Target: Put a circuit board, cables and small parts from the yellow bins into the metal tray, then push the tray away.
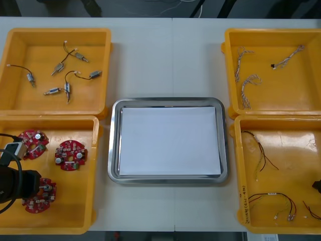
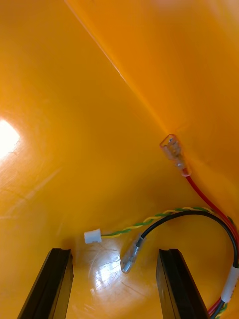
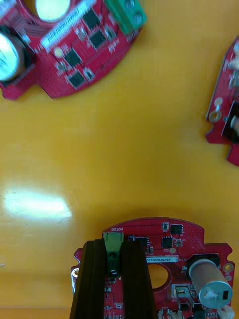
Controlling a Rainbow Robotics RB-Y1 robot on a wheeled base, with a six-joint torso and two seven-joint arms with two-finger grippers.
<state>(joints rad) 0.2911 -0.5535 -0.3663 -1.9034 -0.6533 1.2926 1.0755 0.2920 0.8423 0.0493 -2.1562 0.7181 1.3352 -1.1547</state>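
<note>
My left gripper [image 3: 113, 247] is low in the near-left yellow bin [image 1: 95, 175]. It is shut on a round red circuit board [image 3: 189, 239], its fingers pinching a green part at the board's edge. In the front view that gripper [image 1: 43, 187] sits over the nearest board [image 1: 36, 202]. Two more boards [image 1: 70, 154] lie beyond it. My right gripper [image 2: 114, 252] stands open just above the floor of the near-right bin [image 1: 239, 170]. The metal-tipped end of a black cable [image 2: 131, 255] lies between its fingers. A red cable [image 2: 199, 192] lies beyond.
The metal tray [image 1: 168, 102], white inside, lies between the bins. The far-left bin [image 1: 108, 60] holds several small metal parts [image 1: 64, 90] with black leads. Twisted cables [image 1: 248, 83] lie in the far-right bin. More black and red cables [image 1: 273, 197] lie in the near-right bin.
</note>
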